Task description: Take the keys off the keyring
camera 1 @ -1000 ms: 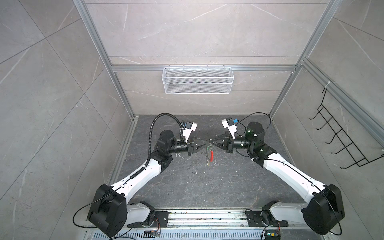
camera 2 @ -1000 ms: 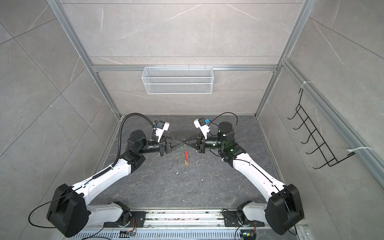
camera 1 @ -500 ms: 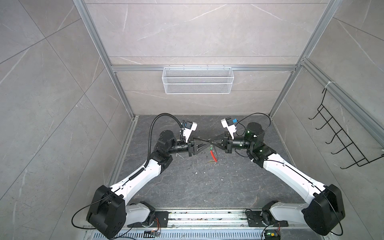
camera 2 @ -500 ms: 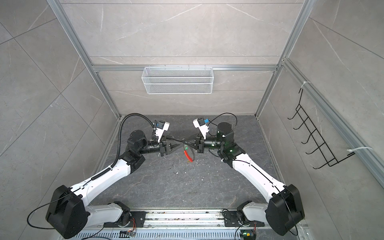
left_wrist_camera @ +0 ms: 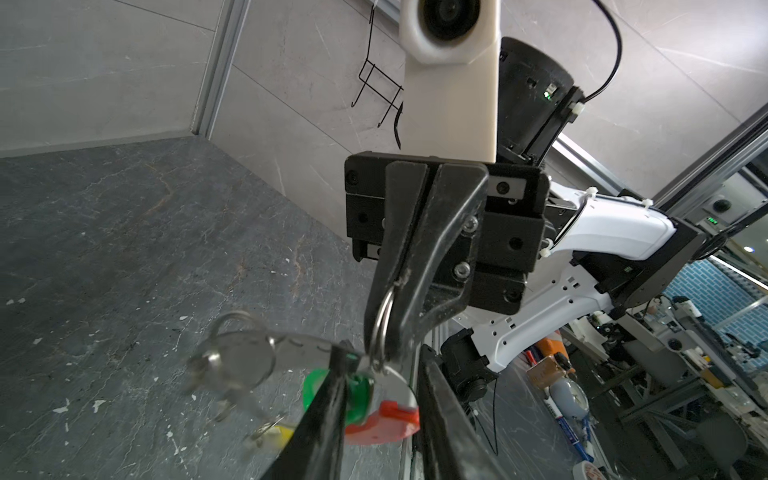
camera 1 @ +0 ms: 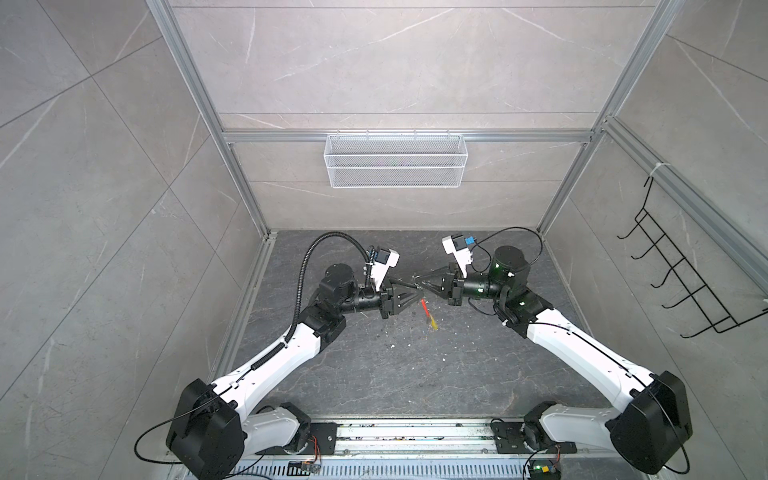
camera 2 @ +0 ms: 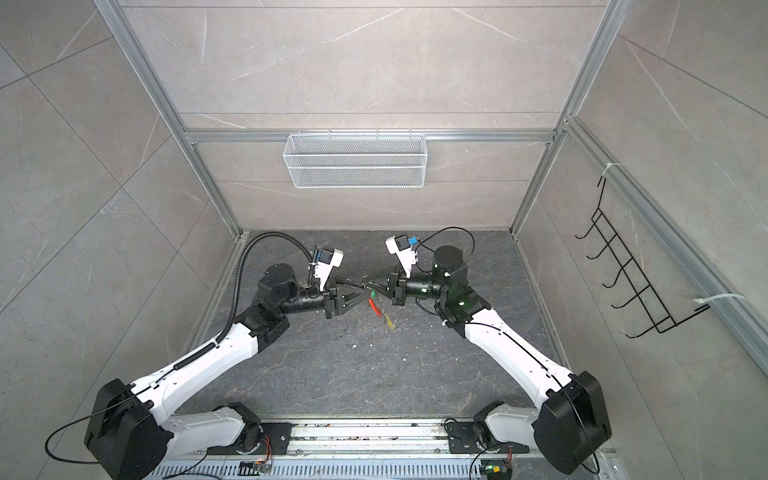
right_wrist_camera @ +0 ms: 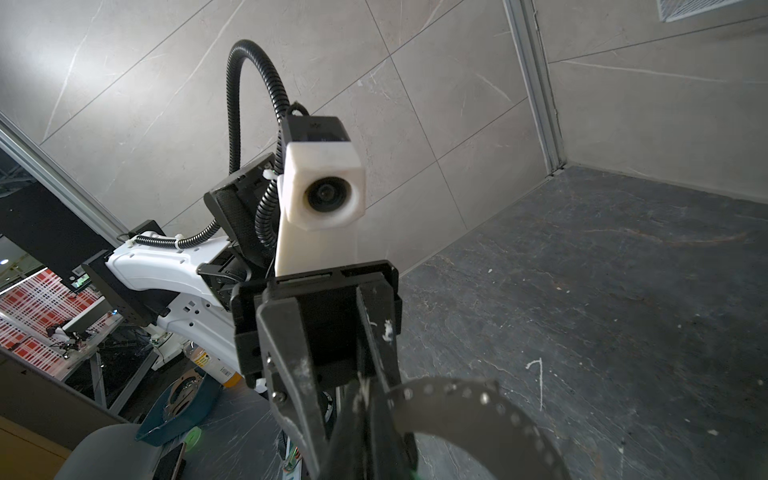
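**Left wrist view: mid-air, lining up on the first tag**

Clamped hard on the thin wire of the keyring (left_wrist_camera: 381, 326) with the jaws of the right gripper (left_wrist_camera: 392, 340), no gap showing there. Dangling below that grip: red sleeve (left_wrist_camera: 382, 419), green key tag (left_wrist_camera: 357, 397) and, lowest, yellow key tag (left_wrist_camera: 280, 430). Seemingly all clear of the counter (left_wrist_camera: 124, 249), and midway between the two arms in both top views.

Over on the left gripper (camera 1: 419, 297): jaws parted, standing right at the green key tag and partly hiding it. Cannot tell about contact.

Judging by that, early in the job: setting up a grab on the green key tag, with neither tag off the wire yet.

Calls next for closing squarely on the tag body, not the sleeve. Then for working it along the wire toward the opening while holding the ring steady.

Watch for swing, too, with blurred silver pieces (left_wrist_camera: 237, 357) crowding in beside the tags.
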Robot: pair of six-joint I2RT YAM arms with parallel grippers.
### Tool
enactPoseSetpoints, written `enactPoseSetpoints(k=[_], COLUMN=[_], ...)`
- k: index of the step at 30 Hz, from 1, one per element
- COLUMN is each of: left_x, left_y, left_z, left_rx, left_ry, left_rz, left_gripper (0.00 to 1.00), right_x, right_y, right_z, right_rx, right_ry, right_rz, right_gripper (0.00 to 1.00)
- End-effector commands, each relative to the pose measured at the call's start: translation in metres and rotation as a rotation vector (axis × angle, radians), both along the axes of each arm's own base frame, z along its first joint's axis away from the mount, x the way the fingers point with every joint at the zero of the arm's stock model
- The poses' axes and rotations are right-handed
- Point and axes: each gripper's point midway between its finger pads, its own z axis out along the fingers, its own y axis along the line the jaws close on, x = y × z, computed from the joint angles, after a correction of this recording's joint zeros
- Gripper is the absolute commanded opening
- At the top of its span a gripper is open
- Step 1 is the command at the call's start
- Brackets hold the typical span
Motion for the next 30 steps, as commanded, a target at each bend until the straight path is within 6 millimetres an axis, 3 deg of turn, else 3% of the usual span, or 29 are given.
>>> enactPoseSetpoints(k=[1, 9, 14, 23, 30], left_x=[-0.002, 0.003, -0.002, -0.014, -0.014], left_y=[0.003, 0.009, 0.018, 0.025, 0.018], left_z=[0.027, 0.027, 0.032, 0.037, 0.035], left_rx=[-0.022, 0.003, 0.011, 0.003, 0.007], left_ry=[-0.090, -0.086, -0.123, -0.190, -0.185], left_rz=[0.023, 0.097, 0.132, 0.118, 0.075], left_gripper=[0.29, 0.26, 0.40, 0.30, 0.36], right_x=[-0.008, -0.011, -0.012, -0.020, -0.024], right_y=[-0.001, -0.002, -0.004, -0.004, -0.004], right_z=[0.019, 0.021, 0.023, 0.022, 0.023], right_rx=[0.032, 0.006, -0.009, -0.007, 0.008], right_ry=[-0.053, -0.079, -0.091, -0.098, -0.095], right_rz=[-0.005, -0.042, -0.063, -0.021, -0.007], right_gripper=[0.00, 0.00, 0.00, 0.00, 0.00])
